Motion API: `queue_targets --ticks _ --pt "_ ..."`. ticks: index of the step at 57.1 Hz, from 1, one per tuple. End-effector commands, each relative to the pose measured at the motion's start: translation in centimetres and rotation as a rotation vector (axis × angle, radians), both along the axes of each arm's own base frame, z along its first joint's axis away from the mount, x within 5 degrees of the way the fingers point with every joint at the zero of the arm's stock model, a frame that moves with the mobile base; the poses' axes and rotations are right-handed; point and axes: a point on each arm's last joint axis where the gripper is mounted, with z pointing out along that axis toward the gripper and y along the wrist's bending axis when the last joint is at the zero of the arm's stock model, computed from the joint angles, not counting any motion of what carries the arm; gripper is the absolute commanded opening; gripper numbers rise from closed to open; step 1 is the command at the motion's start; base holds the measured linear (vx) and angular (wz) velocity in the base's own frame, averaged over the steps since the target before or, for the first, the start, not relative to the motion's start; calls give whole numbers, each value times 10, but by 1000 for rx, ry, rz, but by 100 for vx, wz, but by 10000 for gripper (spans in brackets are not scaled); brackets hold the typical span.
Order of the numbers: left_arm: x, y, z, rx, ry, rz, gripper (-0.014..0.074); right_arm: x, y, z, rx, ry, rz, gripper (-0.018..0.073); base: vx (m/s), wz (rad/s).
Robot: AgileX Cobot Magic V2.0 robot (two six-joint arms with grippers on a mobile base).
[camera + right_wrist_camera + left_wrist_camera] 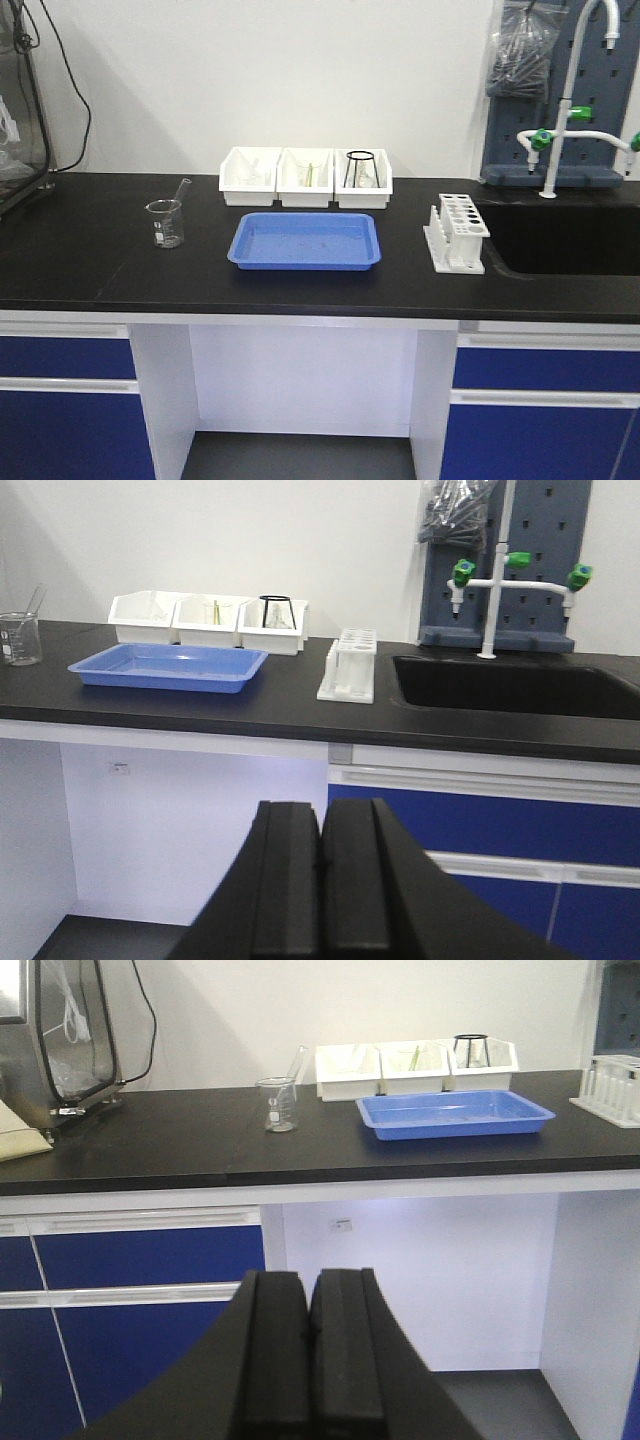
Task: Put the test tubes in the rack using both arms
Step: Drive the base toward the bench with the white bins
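1. While the left gripper and right gripper are closed and empty, well back from the counter, glass could be knocked if they are not opened first.
2. One test tube is seen leaning in the beaker, well apart from the rack; the beaker could be tipped by a slanted pull.

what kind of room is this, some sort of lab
Most likely a chemistry or teaching lab: a black bench holds a glass beaker and a white test tube rack, beside a sink with a green-valved lab tap.
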Motion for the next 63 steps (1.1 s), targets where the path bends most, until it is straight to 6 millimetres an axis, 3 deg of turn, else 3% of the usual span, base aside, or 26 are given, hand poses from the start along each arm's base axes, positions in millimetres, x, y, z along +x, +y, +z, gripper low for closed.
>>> queue_targets --ticks 1,63 --pt "-1 1 16 -14 -101 6 -4 -1 1 3 -11 -74 7 -8 24 13" --pt "-1 1 16 -14 -101 6 -4 -1 1 3 -11 -74 7 -8 35 -2"
